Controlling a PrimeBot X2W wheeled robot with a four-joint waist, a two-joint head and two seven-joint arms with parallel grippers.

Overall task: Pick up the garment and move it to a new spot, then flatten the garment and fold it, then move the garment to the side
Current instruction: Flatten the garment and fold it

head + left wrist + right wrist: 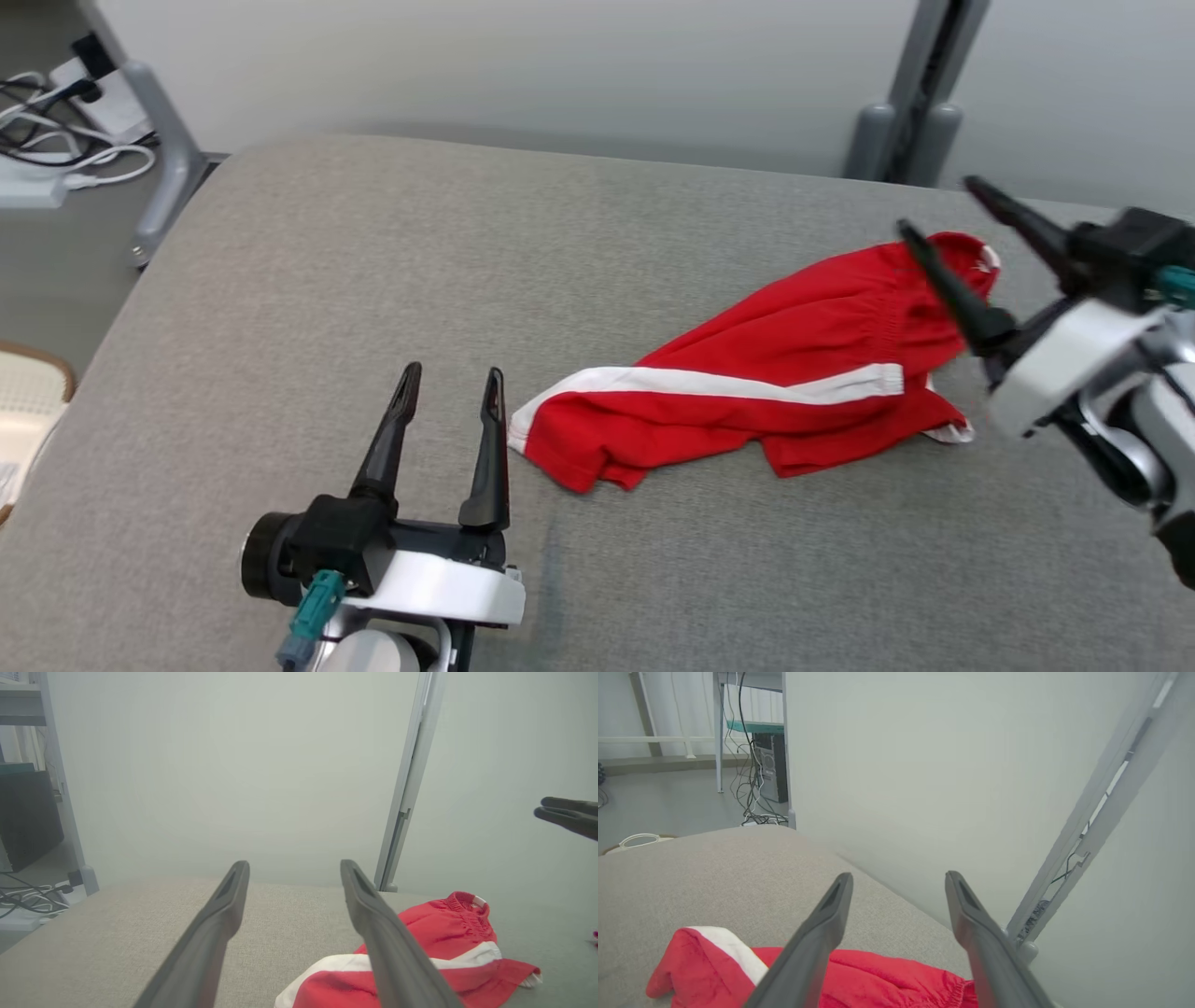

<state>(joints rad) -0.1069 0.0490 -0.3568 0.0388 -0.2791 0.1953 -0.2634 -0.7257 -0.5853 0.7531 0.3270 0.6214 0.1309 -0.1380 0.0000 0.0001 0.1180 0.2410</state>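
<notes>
The garment (784,373) is a pair of red shorts with a white side stripe, lying crumpled on the grey cushioned table (280,308), right of centre. My right gripper (938,210) hovers open over its waistband end at the right, with nothing between its fingers. Near the front, my left gripper (453,383) stands open and empty just left of the garment's leg hem. In the left wrist view the garment (448,933) lies to the right of my left gripper (294,868). In the right wrist view the garment (887,975) lies below my right gripper (899,879).
A pale wall runs behind the table, with a grey post (910,93) at the back right and a grey leg (163,149) at the back left. White cables (56,140) lie on the floor at the far left. A woven basket (28,392) sits by the table's left edge.
</notes>
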